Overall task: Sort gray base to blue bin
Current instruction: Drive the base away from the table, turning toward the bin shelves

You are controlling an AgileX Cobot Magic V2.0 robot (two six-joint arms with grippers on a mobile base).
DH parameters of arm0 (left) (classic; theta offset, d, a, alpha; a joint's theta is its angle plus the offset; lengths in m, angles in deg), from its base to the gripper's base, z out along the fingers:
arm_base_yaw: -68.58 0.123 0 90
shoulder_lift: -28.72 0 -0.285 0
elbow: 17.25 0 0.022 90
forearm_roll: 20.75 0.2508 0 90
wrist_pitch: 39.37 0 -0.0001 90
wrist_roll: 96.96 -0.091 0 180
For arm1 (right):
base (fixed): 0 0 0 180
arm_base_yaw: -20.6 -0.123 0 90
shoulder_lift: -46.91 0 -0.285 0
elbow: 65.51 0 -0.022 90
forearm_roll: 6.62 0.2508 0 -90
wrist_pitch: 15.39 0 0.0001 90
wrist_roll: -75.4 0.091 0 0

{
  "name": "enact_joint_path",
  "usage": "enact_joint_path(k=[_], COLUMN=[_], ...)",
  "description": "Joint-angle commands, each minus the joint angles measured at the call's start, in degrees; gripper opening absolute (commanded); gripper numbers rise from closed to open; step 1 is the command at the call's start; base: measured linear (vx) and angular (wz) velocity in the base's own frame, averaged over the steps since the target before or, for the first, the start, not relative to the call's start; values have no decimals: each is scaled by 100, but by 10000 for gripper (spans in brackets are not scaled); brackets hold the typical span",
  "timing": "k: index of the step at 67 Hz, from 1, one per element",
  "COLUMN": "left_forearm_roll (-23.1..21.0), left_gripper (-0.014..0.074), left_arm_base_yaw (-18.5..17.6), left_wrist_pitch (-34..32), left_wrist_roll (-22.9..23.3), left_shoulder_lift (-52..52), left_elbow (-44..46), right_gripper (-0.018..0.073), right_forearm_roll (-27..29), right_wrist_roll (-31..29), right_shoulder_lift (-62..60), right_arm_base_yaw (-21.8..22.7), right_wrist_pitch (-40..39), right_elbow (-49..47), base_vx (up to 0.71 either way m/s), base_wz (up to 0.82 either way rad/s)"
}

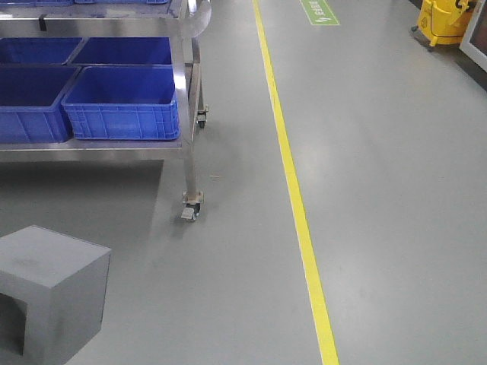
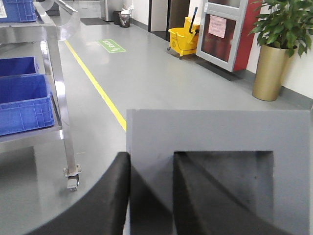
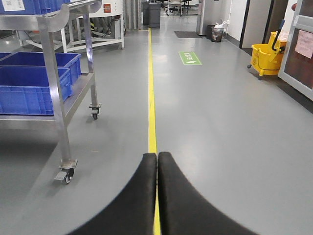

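Left end effector [image 2: 150,169] grips the gray base [image 2: 220,129] by its border; right end effector [image 3: 157,196] is clenched, empty. Four blue bins [image 1: 122,114] sit on the cart [image 1: 189,114] shelf. The green floor sign [image 1: 319,11] is unreadable.

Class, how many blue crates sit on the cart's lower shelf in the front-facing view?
4: front right, front left, back right, back left. More may lie past the frame.

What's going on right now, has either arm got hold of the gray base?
The left gripper has the gray base. Its fingers pinch the block's border, one outside it and one inside the recess. The right gripper is shut and empty, pointing along the yellow floor line. The nearest blue bin sits ahead on the lower shelf of the steel cart; the base is not in it yet.
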Motion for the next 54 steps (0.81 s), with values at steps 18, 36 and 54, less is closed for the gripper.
enact_joint_path(k=[18,36,54], left_forearm_roll=[-66,-66,-66], left_gripper=[-7,-7,-7], left_arm_base_yaw=[-48,-48,-48], left_wrist_pitch=[-591,-591,-591], left_wrist_roll=[45,45,45], left_shoulder_lift=[-48,-48,-48], left_elbow=[181,181,181], right_gripper=[-5,-5,-5], right_forearm_roll=[-49,-49,-49], right_wrist_roll=[-69,-69,-69], right_shoulder_lift=[-42,-42,-42], right_arm_base_yaw=[9,14,14], right_wrist_pitch=[-450,-450,-450], right_elbow=[32,32,32], base_vx=[41,40,35], base_wz=[4,7,39])
